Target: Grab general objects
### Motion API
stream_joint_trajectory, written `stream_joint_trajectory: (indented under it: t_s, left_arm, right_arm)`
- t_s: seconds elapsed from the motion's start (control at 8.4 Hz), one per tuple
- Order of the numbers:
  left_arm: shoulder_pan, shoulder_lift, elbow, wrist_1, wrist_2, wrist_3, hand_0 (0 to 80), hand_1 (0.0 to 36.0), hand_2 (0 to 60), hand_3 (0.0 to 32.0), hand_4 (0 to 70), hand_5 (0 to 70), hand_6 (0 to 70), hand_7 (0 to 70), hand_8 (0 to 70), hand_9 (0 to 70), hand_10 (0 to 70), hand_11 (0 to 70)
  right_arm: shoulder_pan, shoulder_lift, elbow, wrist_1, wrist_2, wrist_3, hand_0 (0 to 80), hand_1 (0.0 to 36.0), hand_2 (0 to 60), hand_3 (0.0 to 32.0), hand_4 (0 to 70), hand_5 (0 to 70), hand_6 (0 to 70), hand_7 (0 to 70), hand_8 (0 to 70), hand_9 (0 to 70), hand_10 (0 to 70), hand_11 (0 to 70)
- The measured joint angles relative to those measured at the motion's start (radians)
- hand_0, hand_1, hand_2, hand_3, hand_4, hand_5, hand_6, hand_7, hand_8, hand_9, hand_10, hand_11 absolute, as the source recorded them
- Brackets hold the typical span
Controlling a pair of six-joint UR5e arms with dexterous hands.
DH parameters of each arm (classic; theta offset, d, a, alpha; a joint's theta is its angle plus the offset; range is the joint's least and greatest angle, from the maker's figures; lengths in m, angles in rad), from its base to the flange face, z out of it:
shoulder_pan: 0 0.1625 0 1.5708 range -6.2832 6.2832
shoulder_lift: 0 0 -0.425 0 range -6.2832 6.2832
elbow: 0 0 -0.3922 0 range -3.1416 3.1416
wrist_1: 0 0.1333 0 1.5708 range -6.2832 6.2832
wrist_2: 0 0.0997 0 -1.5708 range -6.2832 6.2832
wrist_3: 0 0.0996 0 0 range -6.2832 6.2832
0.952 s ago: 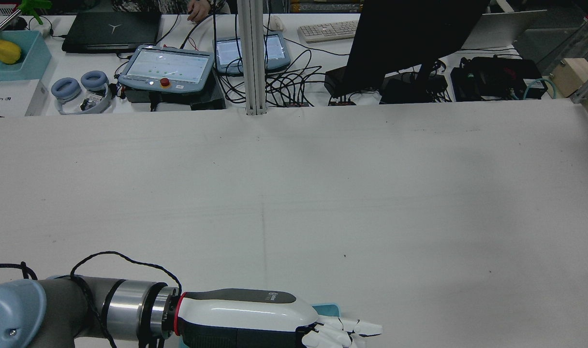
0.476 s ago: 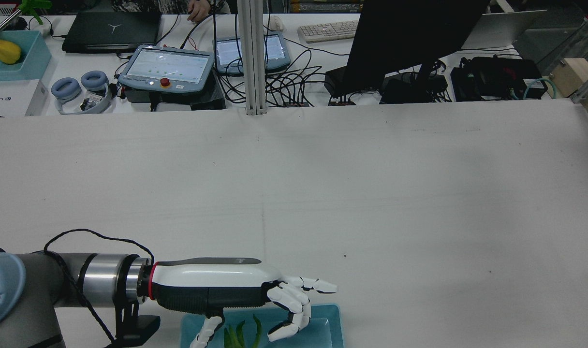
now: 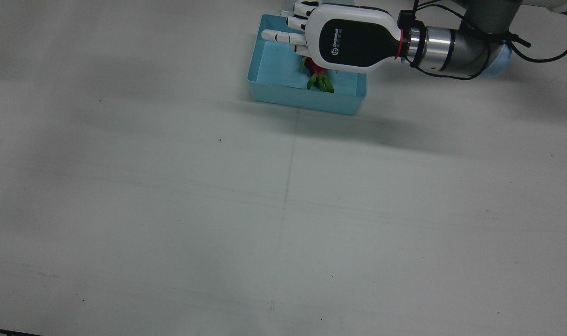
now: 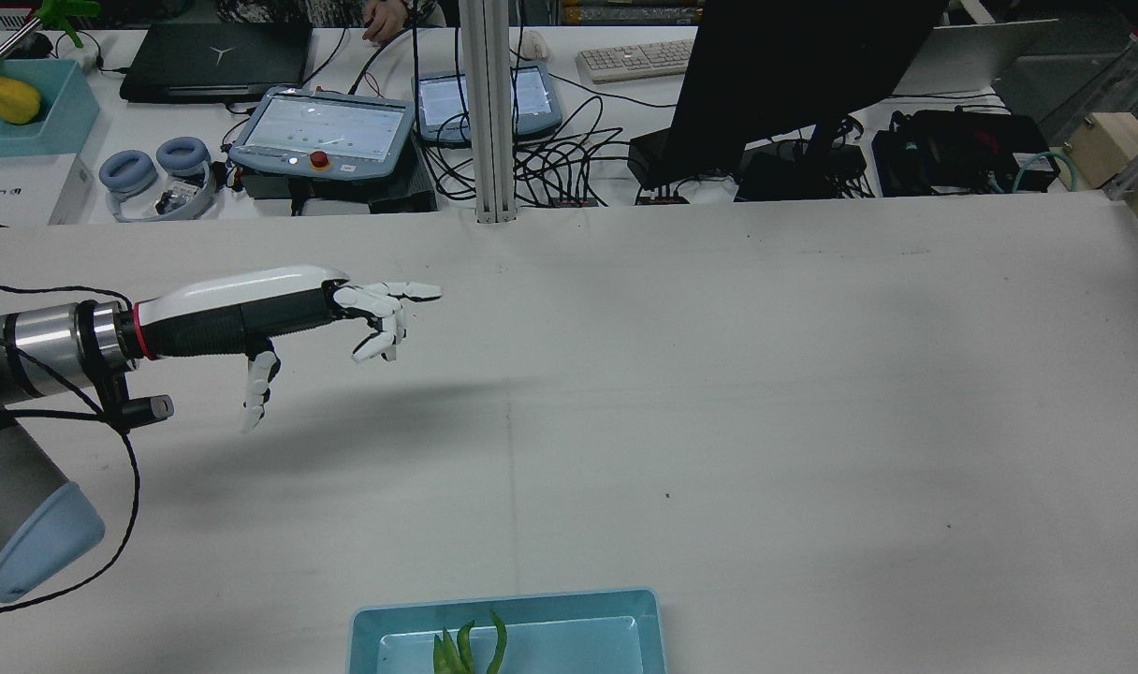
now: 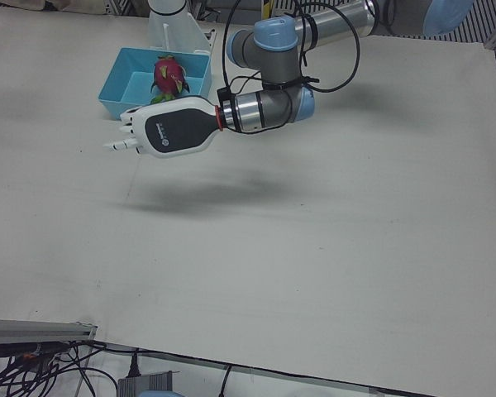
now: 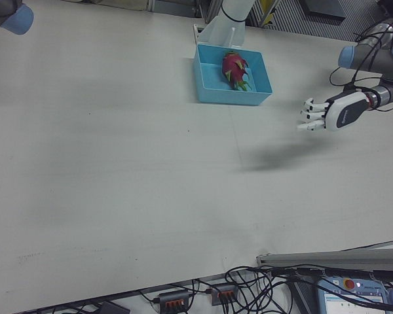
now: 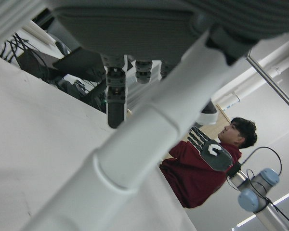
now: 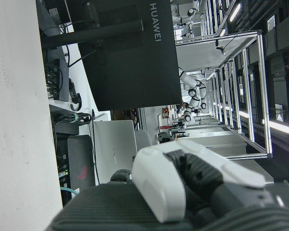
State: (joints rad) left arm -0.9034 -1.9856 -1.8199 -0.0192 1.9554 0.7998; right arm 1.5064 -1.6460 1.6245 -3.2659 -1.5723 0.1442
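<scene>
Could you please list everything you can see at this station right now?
table: one, white, under everything
bin: one, light blue, on the table near the arm pedestals
dragon fruit: one, pink with green tips, in the bin
monitor: one, black, far desk
laptops: two, one black and one silver, far desk
keyboard: one, pale, far desk
headphones: one pair, blue, far desk
people: two, one in a red top and one in a patterned top, beyond the table
left hand: white and black, above the table, fingers apart
right hand: raised, fingers spread
</scene>
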Motion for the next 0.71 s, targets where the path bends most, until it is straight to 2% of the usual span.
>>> stream_joint_trajectory:
  t_s: [0.24, 0.36, 0.48, 0.71]
  left_arm:
    - [-0.122, 0.014, 0.105, -0.043, -0.088, -0.009, 80.0, 36.0, 60.0, 0.0, 18.0, 70.0, 25.7, 70.0, 4.1, 13.3, 17.2, 30.6]
    - [-0.165, 0.023, 0.167, -0.083, -0.131, -0.020, 80.0, 36.0, 60.0, 0.0, 16.1, 70.0, 25.1, 70.0, 4.0, 13.1, 16.0, 28.9]
    - [-0.202, 0.040, 0.246, -0.147, -0.185, -0.030, 80.0, 36.0, 60.0, 0.0, 12.7, 70.0, 21.2, 68.7, 3.2, 12.3, 15.2, 27.9]
    - [-0.258, 0.094, 0.378, -0.269, -0.299, -0.054, 80.0, 36.0, 60.0, 0.0, 13.7, 70.0, 21.6, 68.1, 3.3, 12.2, 15.7, 28.6]
  right_arm:
    - [0.000, 0.000, 0.000, 0.000, 0.000, 0.000, 0.0, 0.0, 0.0, 0.0, 0.0, 0.0, 0.0, 0.0, 0.0, 0.0, 0.0, 0.0]
    - [0.000, 0.000, 0.000, 0.000, 0.000, 0.000, 0.0, 0.0, 0.0, 0.0, 0.0, 0.0, 0.0, 0.0, 0.0, 0.0, 0.0, 0.0]
    - [0.000, 0.000, 0.000, 0.000, 0.000, 0.000, 0.0, 0.0, 0.0, 0.0, 0.0, 0.0, 0.0, 0.0, 0.0, 0.0, 0.0, 0.0]
    - [0.000, 0.000, 0.000, 0.000, 0.000, 0.000, 0.0, 0.0, 0.0, 0.0, 0.0, 0.0, 0.0, 0.0, 0.0, 0.0, 0.0, 0.0]
